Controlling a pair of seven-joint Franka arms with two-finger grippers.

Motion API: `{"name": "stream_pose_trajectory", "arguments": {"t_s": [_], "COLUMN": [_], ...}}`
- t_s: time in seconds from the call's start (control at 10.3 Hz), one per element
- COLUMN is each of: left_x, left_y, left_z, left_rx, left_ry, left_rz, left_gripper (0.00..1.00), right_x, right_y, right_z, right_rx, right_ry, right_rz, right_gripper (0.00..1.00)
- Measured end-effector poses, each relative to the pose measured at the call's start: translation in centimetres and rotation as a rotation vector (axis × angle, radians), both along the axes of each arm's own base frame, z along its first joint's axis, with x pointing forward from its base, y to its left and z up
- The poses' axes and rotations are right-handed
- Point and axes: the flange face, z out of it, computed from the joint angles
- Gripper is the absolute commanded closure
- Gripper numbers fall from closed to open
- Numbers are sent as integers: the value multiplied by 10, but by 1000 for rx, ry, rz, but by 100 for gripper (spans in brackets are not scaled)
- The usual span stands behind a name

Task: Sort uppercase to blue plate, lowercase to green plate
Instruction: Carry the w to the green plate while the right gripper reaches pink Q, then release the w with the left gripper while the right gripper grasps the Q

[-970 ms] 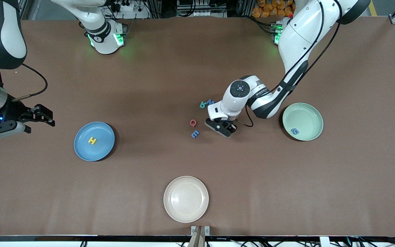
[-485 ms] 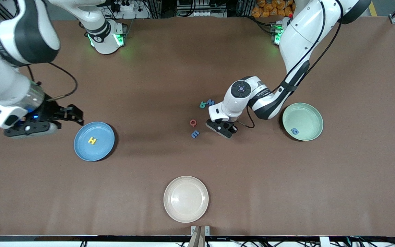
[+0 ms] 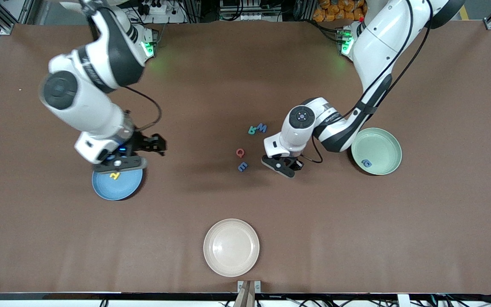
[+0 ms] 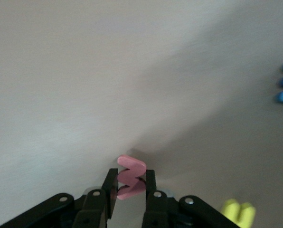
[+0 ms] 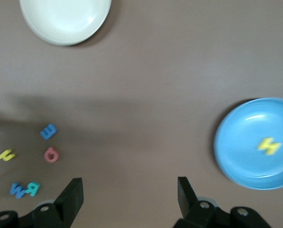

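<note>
Down at the bench, the left claw [image 4: 131, 187] pinches a red w/m letter [image 4: 130, 176]. Spread wide, the right claw [image 5: 129, 199] hangs beside the blue plate [image 3: 102, 192], where a yellow H [image 3: 114, 175] lies; the green plate [image 3: 384, 145] holds a blue letter [image 3: 367, 163].

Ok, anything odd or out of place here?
Nothing stands out. The yellow H lies in the blue plate, the blue rounded letter in the green plate, the left tool grips the red lowercase letter, and the right tool hangs open over the table.
</note>
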Motion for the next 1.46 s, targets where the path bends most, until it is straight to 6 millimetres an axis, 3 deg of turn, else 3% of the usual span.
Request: {"name": "stream_pose_trajectory", "arguments": {"t_s": [0.29,0.58,0.68,0.87,1.07,1.16,1.26,1.46], "left_x": [26,43,43,34,19,11,6,4], "left_y": [79,179,212,273,303,304,303,303], "left_z": [27,56,60,48,24,14,9,7], "left_rx": [174,304,316,309,237,185,156,144], "left_ry": [108,248,278,318,323,332,337,340], "left_rz": [13,-38,-52,-17,40,74,93,103], "left_gripper": [100,100,100,96,88,74,54,40], "right_x": [-24,-53,-63,-82,-101,-107,-110,-110], "right_y": [75,140,157,186,209,216,219,218], "right_z": [-64,-123,-140,-169,-193,-203,-212,-228], "right_rx": [3,15,19,31,36,35,26,6], "right_ry": [35,36,36,29,26,22,16,2], "right_rz": [91,102,92,82,83,87,92,97], "right_gripper": [15,16,16,19,21,22,23,24]}}
